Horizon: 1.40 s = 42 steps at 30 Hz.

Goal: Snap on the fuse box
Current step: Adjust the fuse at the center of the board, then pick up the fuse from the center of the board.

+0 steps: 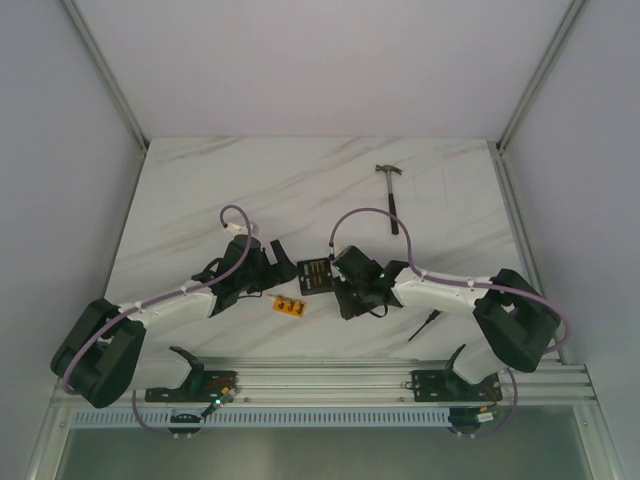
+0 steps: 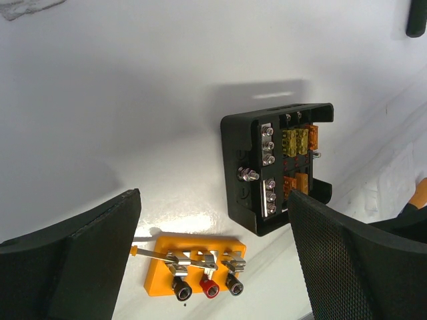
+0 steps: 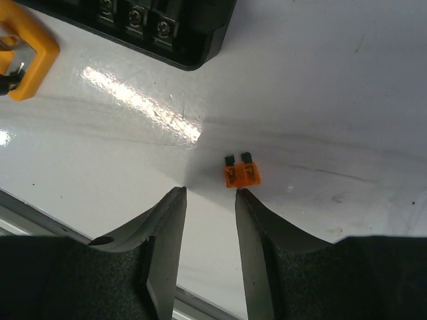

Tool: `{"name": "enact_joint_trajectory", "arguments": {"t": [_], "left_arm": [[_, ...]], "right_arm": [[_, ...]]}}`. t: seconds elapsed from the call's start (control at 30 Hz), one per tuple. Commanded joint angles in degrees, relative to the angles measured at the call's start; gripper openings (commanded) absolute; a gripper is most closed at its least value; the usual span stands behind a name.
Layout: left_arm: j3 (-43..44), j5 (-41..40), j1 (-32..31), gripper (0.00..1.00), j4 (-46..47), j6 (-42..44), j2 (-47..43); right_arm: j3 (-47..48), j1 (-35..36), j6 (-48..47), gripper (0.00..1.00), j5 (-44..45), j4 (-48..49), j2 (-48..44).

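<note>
One white marbled table (image 1: pixel 200 190), bearing all the rest. Two arms, one claw each. Left claw (image 2: pixel 213 200) spread wide, released, holding nothing, hovering just short of the fuse box (image 2: pixel 277 170). Right claw (image 3: pixel 209 197) parted by a narrow gap, nothing between the tips, poised just behind a loose fuse (image 3: pixel 241 175). One hammer (image 1: pixel 391 195), well apart at the far side. One fuse box, black, flat on the table at mid-width between both claws, open face up, several yellow and orange fuses seated. Probably light, stiff plastic, apt to skid on the smooth top; best pinched across its plain outer walls, clear of screws and fuses. One orange block (image 2: pixel 193 263) with three posts, just beside the box. One thin tool (image 1: pixel 424 324) near the right arm. One loose fuse only, orange, lying flat.
</note>
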Motion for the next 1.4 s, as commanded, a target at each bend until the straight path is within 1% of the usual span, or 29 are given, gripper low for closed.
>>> {"name": "enact_joint_trajectory", "arguments": {"t": [0.0, 0.07, 0.17, 0.27, 0.4, 0.57, 0.83, 1.13, 1.37], "left_arm": [[-0.3, 0.6, 0.3, 1.0, -0.7, 0.4, -0.6], [-0.3, 0.6, 0.3, 1.0, -0.7, 0.4, -0.7], [-0.2, 0.7, 0.3, 1.0, -0.6, 0.4, -0.6], [-0.1, 1.1, 0.2, 1.0, -0.6, 0.3, -0.6], [-0.1, 1.5, 0.5, 1.0, -0.7, 0.3, -1.0], [-0.2, 1.9, 1.0, 1.0, -0.7, 0.2, -1.3], [-0.2, 2.4, 1.7, 1.0, -0.6, -0.1, -0.8], [-0.5, 2.7, 1.9, 1.0, -0.7, -0.2, -1.0], [-0.6, 2.7, 1.9, 1.0, -0.7, -0.3, -1.4]], "right_arm": [[1.8, 0.4, -2.3, 0.42, 2.3, -2.3, -1.7], [2.2, 0.4, -4.3, 0.41, 6.6, -3.1, -2.6], [3.2, 0.4, -8.1, 0.4, 9.7, -3.5, -2.1], [5.1, 0.4, -10.7, 0.4, 10.3, -4.2, 0.3], [6.8, 0.7, -12.3, 0.39, 8.4, -4.6, 2.8], [7.1, 1.0, -12.5, 0.41, 6.5, -5.5, 3.9], [7.9, 2.5, -12.2, 0.43, 6.8, -7.0, 6.7], [8.7, 3.0, -11.5, 0.4, 7.2, -8.7, 8.6], [9.1, 3.0, -10.1, 0.4, 7.8, -11.0, 7.9]]}}
